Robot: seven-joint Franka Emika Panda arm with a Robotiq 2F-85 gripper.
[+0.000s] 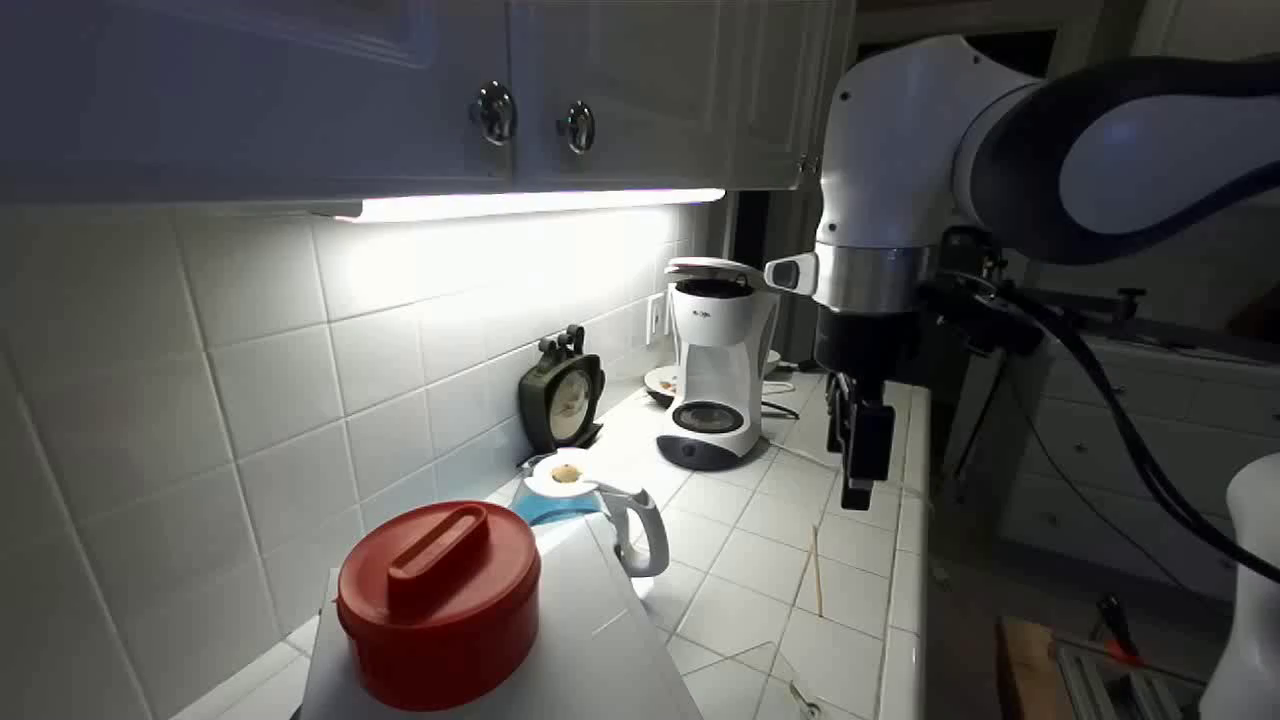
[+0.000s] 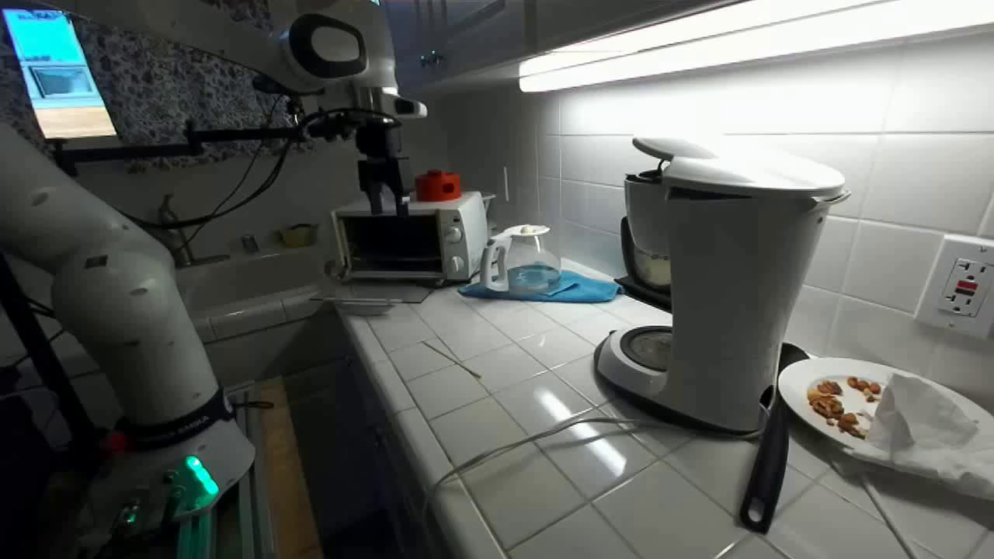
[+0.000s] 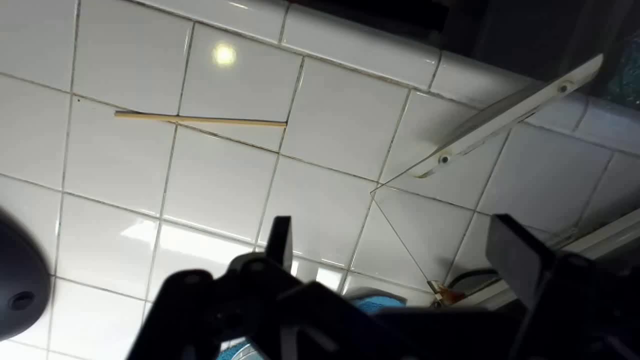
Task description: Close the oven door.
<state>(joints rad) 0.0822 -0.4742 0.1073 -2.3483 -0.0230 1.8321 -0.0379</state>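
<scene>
in an exterior view, oven door (image 2: 388,293) lies open before oven (image 2: 419,244); in an exterior view, jaws hang high over desk (image 1: 745,555), nr its edge, open room below; in wrist view, jaws parted, nothing btwn; door's below & oven-ward, its edge strip (image 3: 505,124) jutting past desk; next prob. dip, then push up.

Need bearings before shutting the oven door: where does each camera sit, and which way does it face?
Wrist view: sits above the open gripper, faces down at counter and lowered oven door; gripper at bottom.
In an exterior view: sits above the oven, faces the coffee maker; arm and gripper at right.
In an exterior view: sits near the plate, faces the oven; arm and base at left.
Both exterior views share oven, coffee maker, carafe and arm.
</scene>
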